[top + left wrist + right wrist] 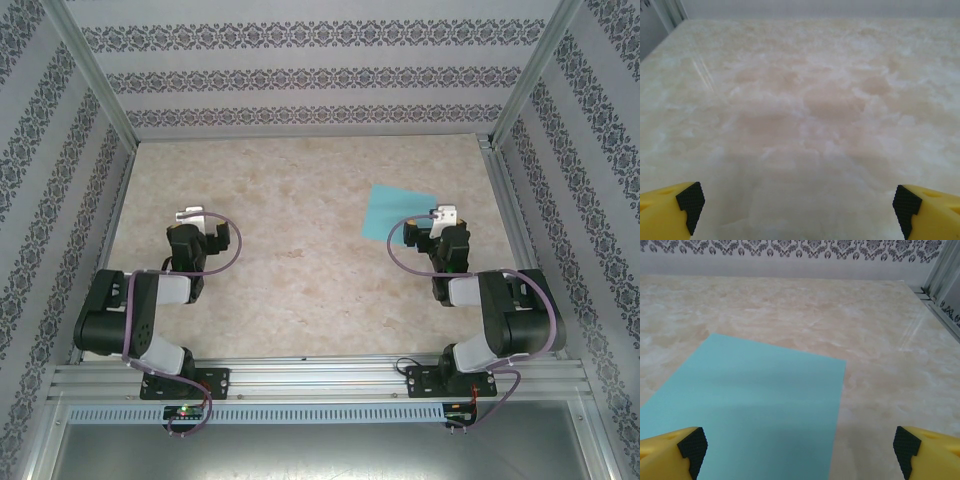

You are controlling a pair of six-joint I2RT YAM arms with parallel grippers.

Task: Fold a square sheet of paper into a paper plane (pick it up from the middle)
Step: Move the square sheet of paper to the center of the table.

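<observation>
The square sheet of paper is turquoise and lies flat and uncreased on the marble table, right of centre. My right gripper hovers at the sheet's near right edge. In the right wrist view the sheet spreads under the left finger, and the right gripper is open with nothing between its yellow fingers. My left gripper is far from the sheet on the left side. It is open over bare table in the left wrist view.
Patterned walls close the table at the back and sides. Aluminium rails run along the left edge and the right edge. A metal post stands at the far right corner.
</observation>
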